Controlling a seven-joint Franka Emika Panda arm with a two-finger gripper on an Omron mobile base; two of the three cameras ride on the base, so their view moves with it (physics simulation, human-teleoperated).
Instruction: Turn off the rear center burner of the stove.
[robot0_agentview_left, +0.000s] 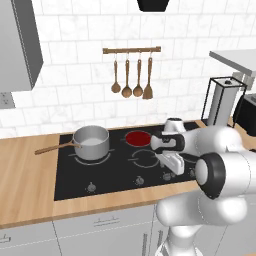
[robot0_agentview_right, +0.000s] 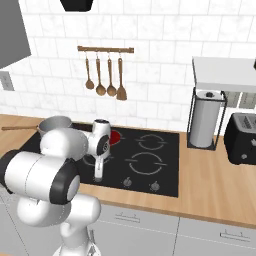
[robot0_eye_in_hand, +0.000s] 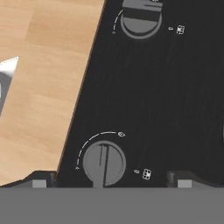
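The stove (robot0_agentview_left: 120, 167) is a flat black glass cooktop set into a wooden counter. Its rear center burner (robot0_agentview_left: 138, 137) glows as a red disc; in the right base view the arm covers part of that burner (robot0_agentview_right: 116, 136). My gripper (robot0_agentview_left: 172, 169) hangs low over the stove's front knob row, to the right of centre. In the hand view the gripper (robot0_eye_in_hand: 111, 180) is open, its fingertips (robot0_eye_in_hand: 40, 180) wide apart on either side of a grey knob (robot0_eye_in_hand: 104, 163) without touching it. A second knob (robot0_eye_in_hand: 141, 19) lies further along the row.
A steel pot (robot0_agentview_left: 91, 142) with a wooden handle sits on the left burner. Wooden utensils (robot0_agentview_left: 132, 77) hang on the wall rail. A paper towel holder (robot0_agentview_right: 204, 119) and a black toaster (robot0_agentview_right: 242, 138) stand on the counter (robot0_agentview_right: 220, 185) to the right.
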